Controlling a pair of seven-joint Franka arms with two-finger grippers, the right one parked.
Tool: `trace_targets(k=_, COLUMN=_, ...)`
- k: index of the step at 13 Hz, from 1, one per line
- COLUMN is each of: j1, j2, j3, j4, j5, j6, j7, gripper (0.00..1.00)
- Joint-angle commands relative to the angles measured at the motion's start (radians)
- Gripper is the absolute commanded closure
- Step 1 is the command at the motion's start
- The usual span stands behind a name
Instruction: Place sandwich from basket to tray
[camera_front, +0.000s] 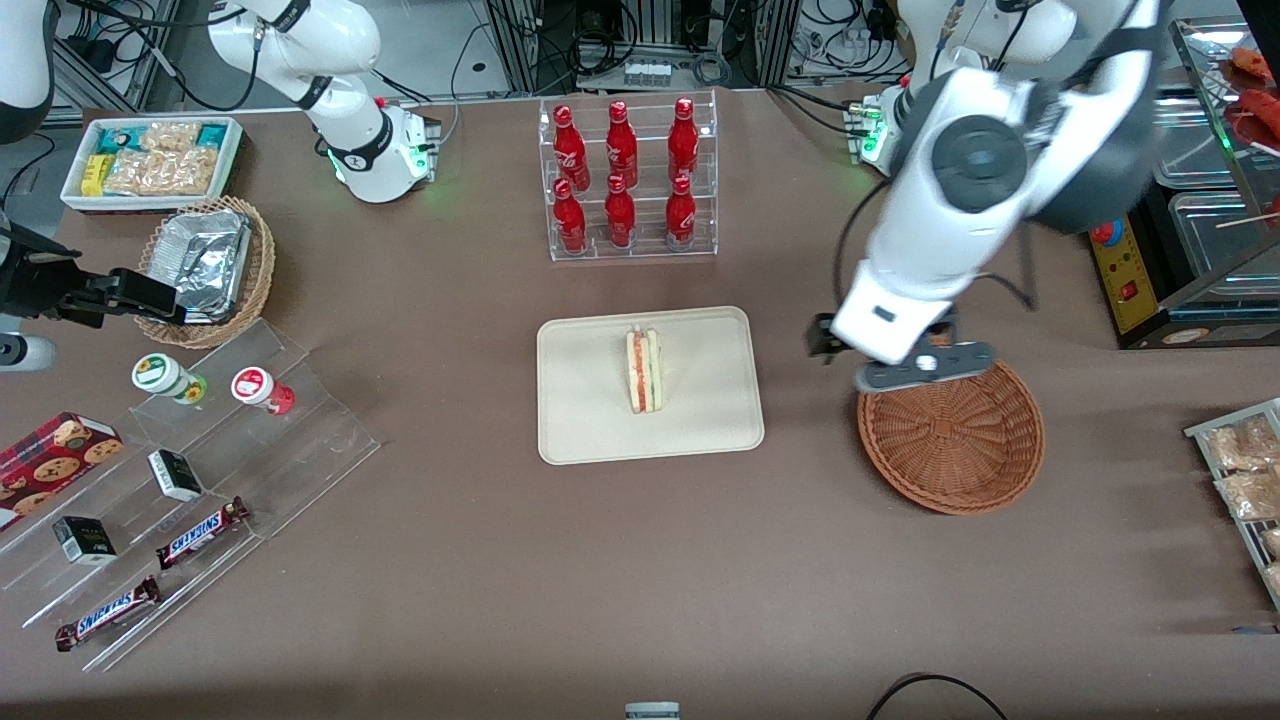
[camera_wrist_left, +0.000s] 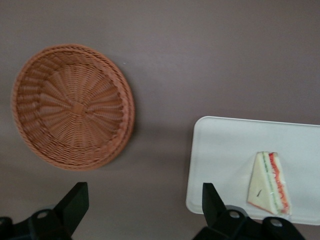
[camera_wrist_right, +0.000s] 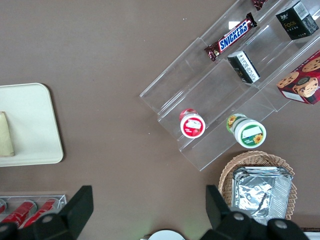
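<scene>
End effector (camera_wrist_left: 142, 210): fingers spread wide, grasping nothing, hanging above bare worktop (camera_wrist_left: 210, 55).
Basket (camera_wrist_left: 73, 106): just beside it; the wrist view shows its hollow.
Tray (camera_front: 585, 420): nearby, toward the parked arm.
Sandwich (camera_front: 643, 371): on the tray.

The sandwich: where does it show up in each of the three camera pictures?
Front view: the sandwich stands on the tray.
Left wrist view: it lies on the tray, apart from the basket; the gripper hangs open above the table.
Right wrist view: only its edge shows.
Shared landmark: the tray.
</scene>
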Motion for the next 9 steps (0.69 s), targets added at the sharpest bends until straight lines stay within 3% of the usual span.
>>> trace_targets(k=1, j1=0.106, j2=-0.109, j3=-0.010, j4=-0.056, j5=-0.026, j6=-0.059, j7=0.152, gripper=0.00)
trace_targets(k=4, j1=0.188, j2=-0.161, j3=-0.010, j4=-0.062, j5=-0.032, j6=-0.142, j7=0.291, gripper=0.00)
trace_targets(k=9, j1=0.228, j2=-0.260, j3=0.033, j4=-0.109, j5=-0.034, j6=-0.169, j7=0.407, gripper=0.00)
